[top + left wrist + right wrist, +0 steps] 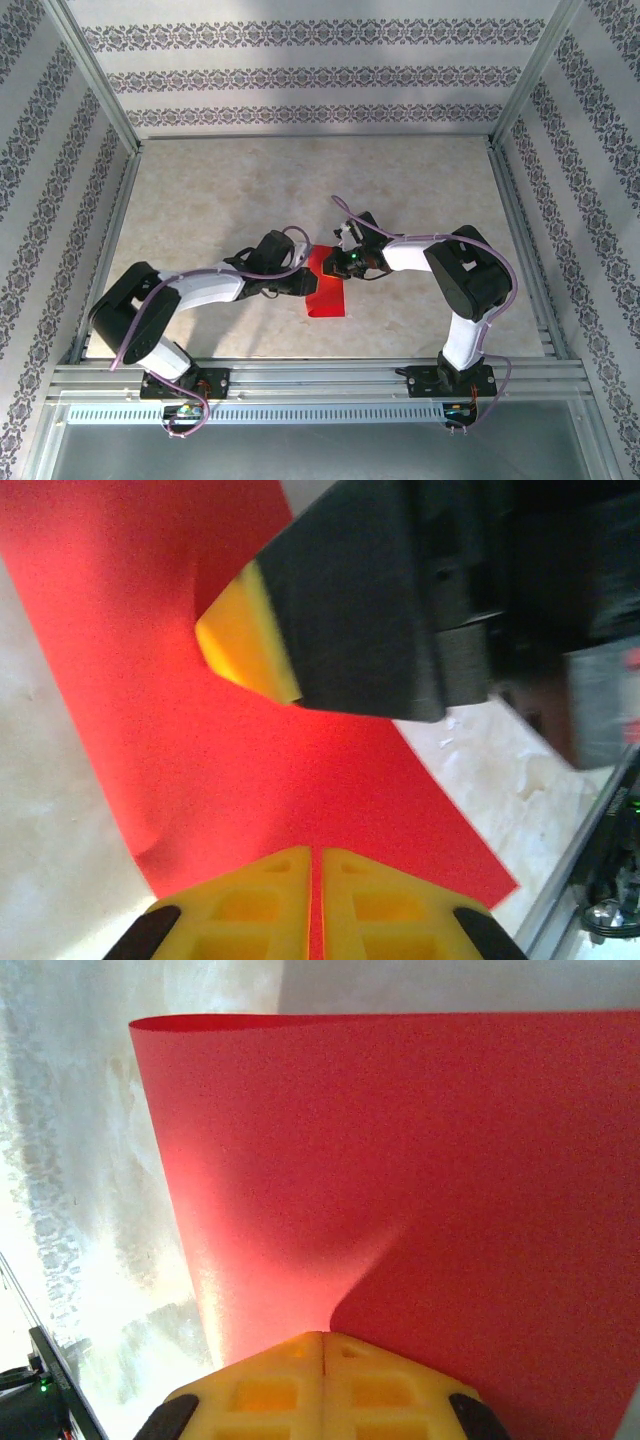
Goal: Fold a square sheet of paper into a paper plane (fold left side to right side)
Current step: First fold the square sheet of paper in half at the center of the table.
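Aluminium rail (320, 375) runs across the near edge, and two arms are bolted to it, the left arm (200, 290) and the right arm (465, 280). Both reach inward and meet over the middle of the counter (250, 190), a pale, beige, stone-patterned surface.

One red sheet (326, 298) lies there between them, its near left corner curling up in a loop. From above it looks narrower than a square, so it may be doubled over, though the arms hide too much to be sure.

There are two hands, the right on the sheet and the left just above it. The left hand (315, 865) is slightly open above it: a thin strip of red shows between its yellow fingers. The right hand (325, 1345) is clenched, pressing down on the sheet with shut fingertips. In its wrist view a soft crease spreads from the fingertips and the far edge of the paper curls up off the counter. In the left wrist view the right hand's yellow pad (245, 645) presses on the red just beyond the left hand.

Farther back the counter is bare up to three walls (320, 80), papered in grey and white bands with a dark floral pattern. Two slanting metal posts (95, 75) frame the corners.
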{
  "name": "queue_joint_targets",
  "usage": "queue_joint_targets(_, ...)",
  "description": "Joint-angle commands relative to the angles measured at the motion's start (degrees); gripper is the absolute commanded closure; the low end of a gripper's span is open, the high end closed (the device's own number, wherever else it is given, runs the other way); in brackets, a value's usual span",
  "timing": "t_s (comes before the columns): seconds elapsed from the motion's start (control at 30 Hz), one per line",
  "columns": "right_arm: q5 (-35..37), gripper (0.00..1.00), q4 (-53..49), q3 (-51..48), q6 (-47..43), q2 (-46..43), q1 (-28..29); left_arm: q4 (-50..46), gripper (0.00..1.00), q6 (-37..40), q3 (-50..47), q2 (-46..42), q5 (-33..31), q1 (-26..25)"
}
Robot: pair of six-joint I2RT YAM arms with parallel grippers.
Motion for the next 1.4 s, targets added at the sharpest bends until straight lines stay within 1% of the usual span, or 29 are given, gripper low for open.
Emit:
queue_joint_targets(0.0,5.19,1.0,-5.05,-0.78,-1.43,2.28,0.19,2.28,0.87,1.07,1.0,3.21,2.0,-1.16)
queue_joint_targets(0.13,5.37,1.0,-5.34,-0.71,-1.56,2.19,0.2,4.72,0.87,0.22,0.65,5.78,2.84,-1.47)
queue_joint_targets(0.27,5.54,1.0,-5.71,-0.61,-1.83,2.15,0.13,5.03,0.87,0.12,0.06,7.34,2.82,-2.13)
queue_joint_targets(0.5,5.81,1.0,-6.13,-0.56,-2.0,2.19,0.28,4.94,0.88,-0.03,-2.06,7.63,2.19,-2.73)
queue_joint_targets(0.7,5.9,1.0,-6.41,-0.52,-2.18,2.35,0.27,5.11,0.87,-1.05,-5.25,5.86,2.03,-3.47)
queue_joint_targets(1.07,5.68,1.0,-6.41,-0.43,-2.44,2.91,0.2,7.72,0.87,-3.29,-13.59,-0.98,1.55,-5.81)
queue_joint_targets(1.23,5.55,1.0,-6.41,-0.36,-2.49,3.13,0.19,7.17,0.88,-3.57,-15.67,-3.15,0.56,-6.73)
queue_joint_targets(1.37,5.37,1.0,-6.43,-0.34,-2.53,3.12,0.13,7.0,0.87,-3.49,-16.17,-3.22,0.57,-7.35)
